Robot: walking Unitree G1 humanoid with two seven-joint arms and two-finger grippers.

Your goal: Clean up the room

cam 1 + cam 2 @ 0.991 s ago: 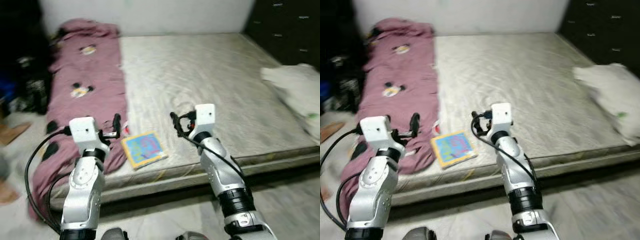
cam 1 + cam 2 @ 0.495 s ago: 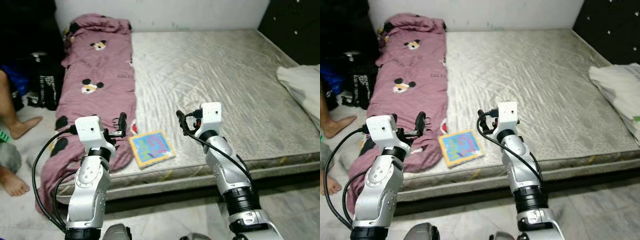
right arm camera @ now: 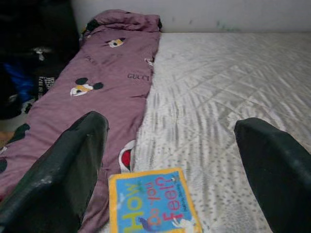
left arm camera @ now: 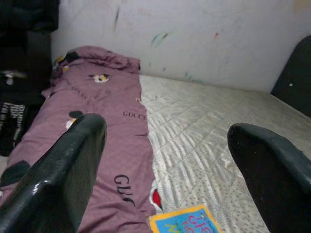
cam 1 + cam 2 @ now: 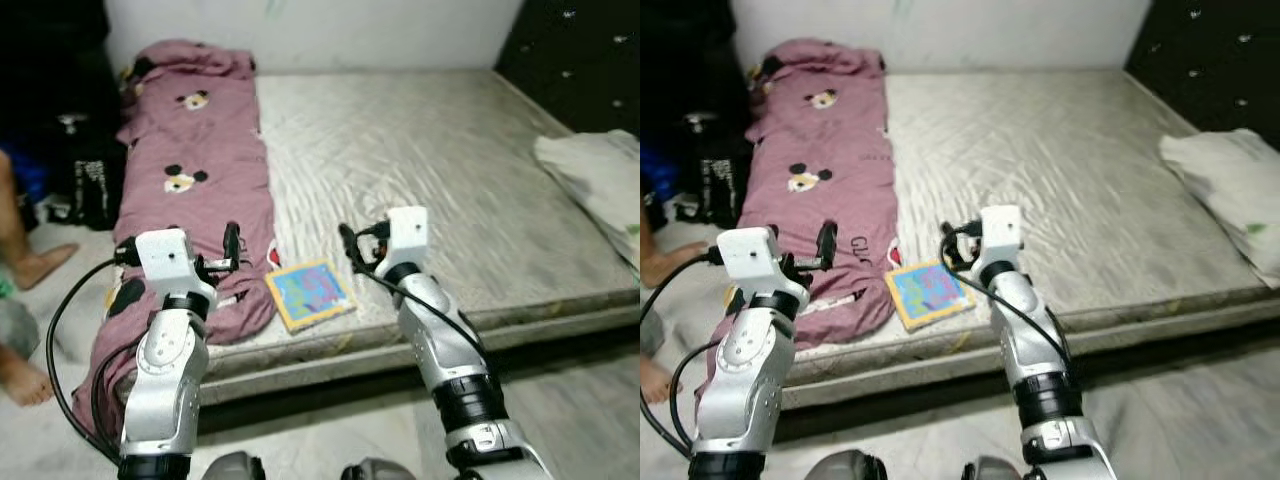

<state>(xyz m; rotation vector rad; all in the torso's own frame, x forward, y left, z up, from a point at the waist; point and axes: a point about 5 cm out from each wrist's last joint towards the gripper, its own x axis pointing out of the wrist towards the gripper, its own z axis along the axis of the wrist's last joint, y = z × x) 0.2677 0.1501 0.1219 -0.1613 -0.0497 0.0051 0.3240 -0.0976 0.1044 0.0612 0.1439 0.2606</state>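
Note:
A blue and yellow picture book [image 5: 312, 293] lies flat near the front edge of the grey mattress [image 5: 440, 150]. A long maroon blanket [image 5: 190, 190] with cartoon mouse prints runs down the mattress's left side and spills to the floor. My left gripper [image 5: 232, 247] hovers open over the blanket's lower end, just left of the book. My right gripper [image 5: 348, 245] hangs open just right of and above the book. In the right wrist view the book [image 3: 154, 201] lies below the wide-spread fingers [image 3: 73, 160]. The left wrist view catches a corner of the book [image 4: 184, 224].
A white pillow [image 5: 595, 180] sits on the mattress's right edge, beside a dark headboard [image 5: 580, 60]. Black bags [image 5: 80, 170] stand on the floor at the left. A person's bare feet [image 5: 20, 265] rest on the floor at the far left. A white wall backs the bed.
The head camera has moved slightly, so the whole scene shifts a little in the picture. Both arms hold the same raised pose with fingers spread. The book and blanket lie as before.

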